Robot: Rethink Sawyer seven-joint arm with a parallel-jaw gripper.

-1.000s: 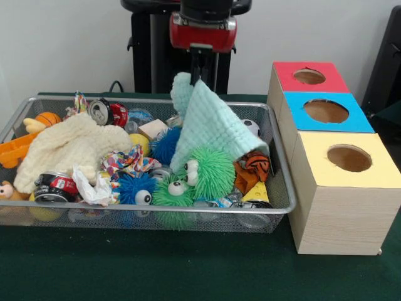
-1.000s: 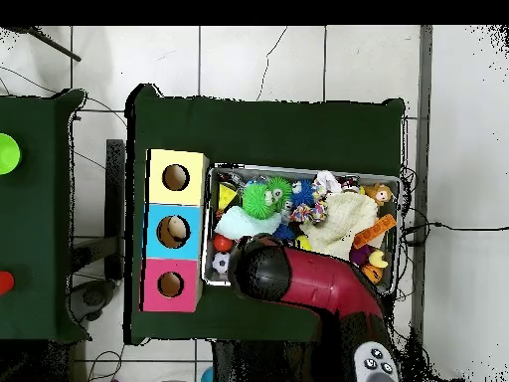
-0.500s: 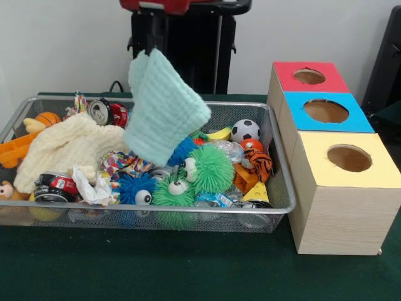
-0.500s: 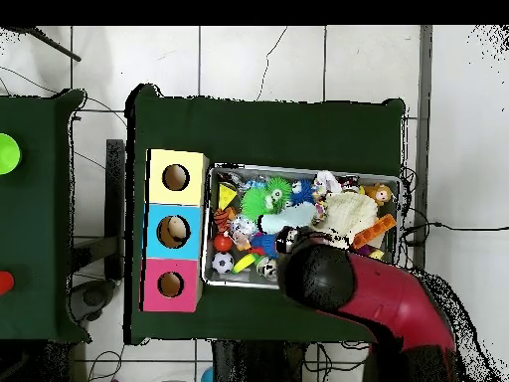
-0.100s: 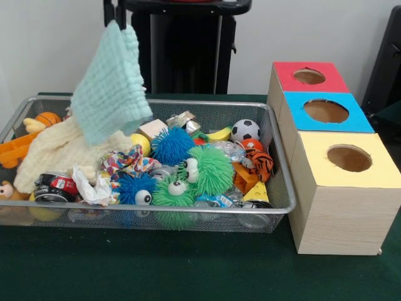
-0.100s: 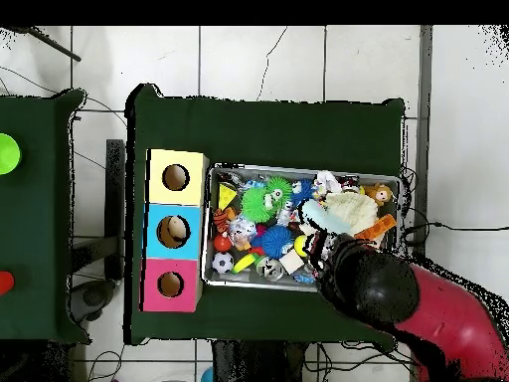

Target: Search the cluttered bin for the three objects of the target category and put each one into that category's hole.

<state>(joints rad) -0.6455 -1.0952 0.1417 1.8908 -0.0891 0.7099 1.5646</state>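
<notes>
A mint green cloth (image 5: 109, 84) hangs in the air over the left half of the wire bin (image 5: 188, 210). My gripper (image 5: 119, 15) is shut on its top corner at the upper edge of the front view. In the overhead view the arm (image 6: 383, 293) covers the gripper, and the cloth (image 6: 320, 217) shows just beyond it. Lying in the bin are a cream cloth (image 5: 62, 147), green fuzzy balls (image 5: 210, 169), blue fuzzy balls (image 5: 170, 145), a soccer ball (image 5: 245, 130), a tiger-striped ball (image 5: 258, 164) and a crushed can (image 5: 53, 187).
Right of the bin stands a wooden box with a red hole (image 5: 309, 76), a blue hole (image 5: 326, 111) and a yellow hole (image 5: 349, 158). In the overhead view the box (image 6: 176, 231) lies left of the bin. An orange toy (image 5: 15, 150) sits at the bin's left end.
My gripper has lifted the mint cloth off the toys and carried it left in the front view. Soccer ball, tiger ball and blue fuzzy ball are uncovered.
</notes>
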